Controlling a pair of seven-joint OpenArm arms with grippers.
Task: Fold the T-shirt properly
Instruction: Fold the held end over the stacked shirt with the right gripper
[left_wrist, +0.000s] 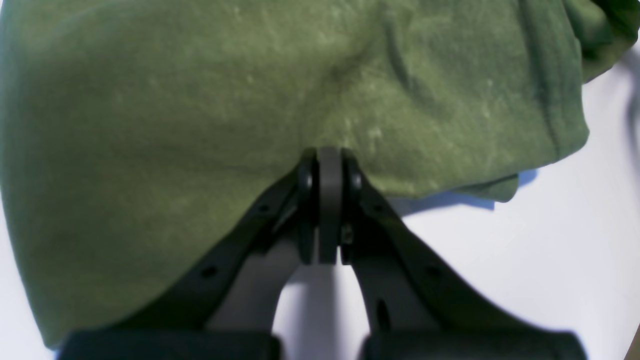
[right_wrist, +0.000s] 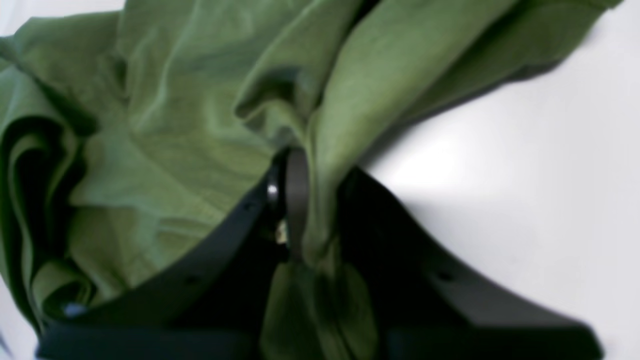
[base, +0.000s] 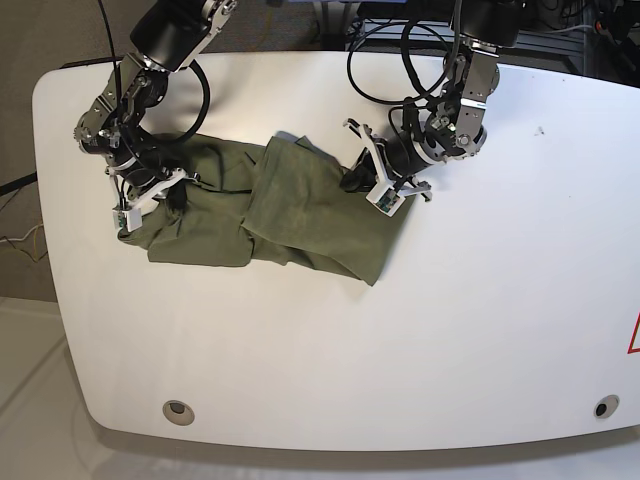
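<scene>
The right gripper (right_wrist: 300, 200) is pinched on a bunched fold of the olive-green T-shirt (right_wrist: 190, 125), with cloth running down between its jaws in the right wrist view. The left gripper (left_wrist: 327, 200) has its jaws pressed together at the edge of a smoother green panel; whether cloth is actually caught between them cannot be told, since the tips meet right at the fabric's border.

Farther out, the base view shows the T-shirt (base: 290, 205) lying crumpled across the white tabletop (base: 400, 330), stretched between the two arms, the right gripper (base: 140, 200) at one end and the left gripper (base: 385, 185) at the other. One panel is lapped over the middle, but the outline is ragged and uneven. By that look, the folding is at an early or middle stage: some cloth is doubled over, yet no neat rectangle exists and edges need aligning and smoothing.

The wrist views give the grip detail and the deep wrinkles near the right gripper, which the base view is too small to show. Only the base view reveals the garment's whole shape and where both arms stand.
</scene>
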